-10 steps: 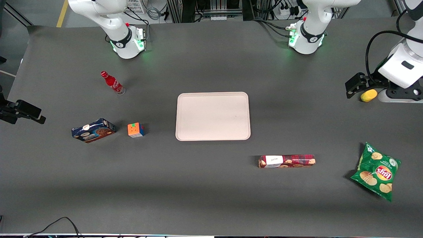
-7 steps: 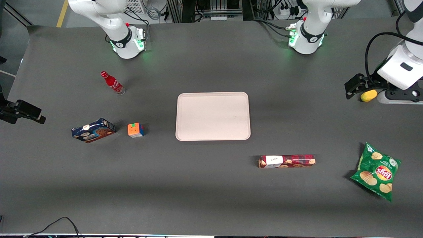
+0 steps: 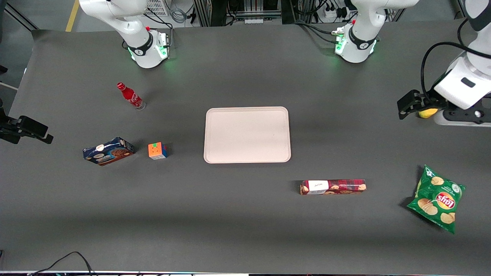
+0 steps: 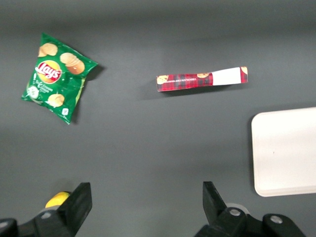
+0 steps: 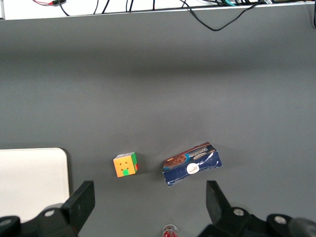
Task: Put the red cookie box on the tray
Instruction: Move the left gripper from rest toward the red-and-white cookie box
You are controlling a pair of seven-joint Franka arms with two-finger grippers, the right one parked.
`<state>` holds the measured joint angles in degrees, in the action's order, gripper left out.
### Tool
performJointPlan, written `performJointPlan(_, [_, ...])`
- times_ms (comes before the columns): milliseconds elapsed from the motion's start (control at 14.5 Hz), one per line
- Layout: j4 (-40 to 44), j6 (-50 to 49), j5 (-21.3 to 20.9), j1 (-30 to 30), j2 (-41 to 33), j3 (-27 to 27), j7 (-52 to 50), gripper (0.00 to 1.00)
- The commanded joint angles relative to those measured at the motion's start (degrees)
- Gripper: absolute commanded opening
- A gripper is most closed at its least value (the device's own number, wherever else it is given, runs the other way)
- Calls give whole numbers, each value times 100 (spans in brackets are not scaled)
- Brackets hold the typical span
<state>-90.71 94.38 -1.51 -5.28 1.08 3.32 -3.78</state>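
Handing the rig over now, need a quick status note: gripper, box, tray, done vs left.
Gripper: open, holding nothing, up over the table at the working arm's end, above a yellow object, well away from the box.
Red cookie box: lying flat on the table, nearer the front camera than the tray, untouched.
Tray: mid-table, nothing on it.
Done: nothing yet.
Left: reach the box, grasp it, carry it over and set it on the tray.
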Motion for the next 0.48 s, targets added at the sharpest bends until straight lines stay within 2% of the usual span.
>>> performJointPlan(0, [229,35,-104,-219,356,-25,1198,100])
performJointPlan(276, [397,597,-209,-157,919,-42,3221,100])
performJointPlan(414, [397,922,-471,-166,1156,-42,4301,100])
